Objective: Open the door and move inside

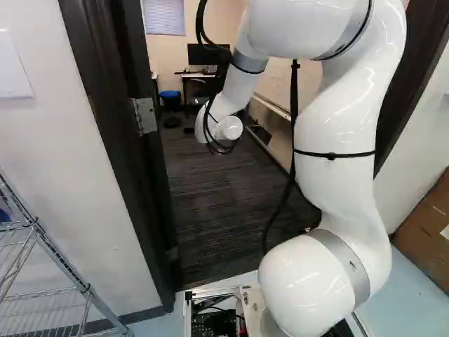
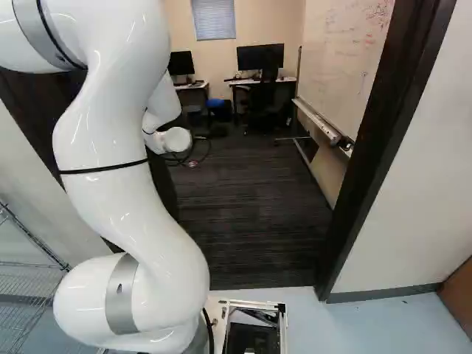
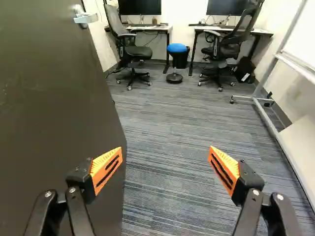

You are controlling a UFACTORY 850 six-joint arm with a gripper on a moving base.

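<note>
Left base: arm (image 1: 337,133) hides part of the dark frame (image 1: 105,119); wire shelf (image 1: 45,274) cut off at left. Hinge (image 1: 144,116) on left jamb.

Right base: arm blocks left side. Surfaces (image 2: 290,80) with monitors (image 2: 260,56) far, whiteboard (image 2: 346,51) right, carpet (image 2: 254,228) between.

Wrist: door (image 3: 54,113) open, left of end effector (image 3: 165,156), handle (image 3: 86,18) farther ahead. End effector spread wide; left finger (image 3: 106,169) overlaps door, can't tell if touching.

Glossy arm (image 1: 335,126), matt door (image 3: 49,108), metal rack (image 1: 85,288)
</note>
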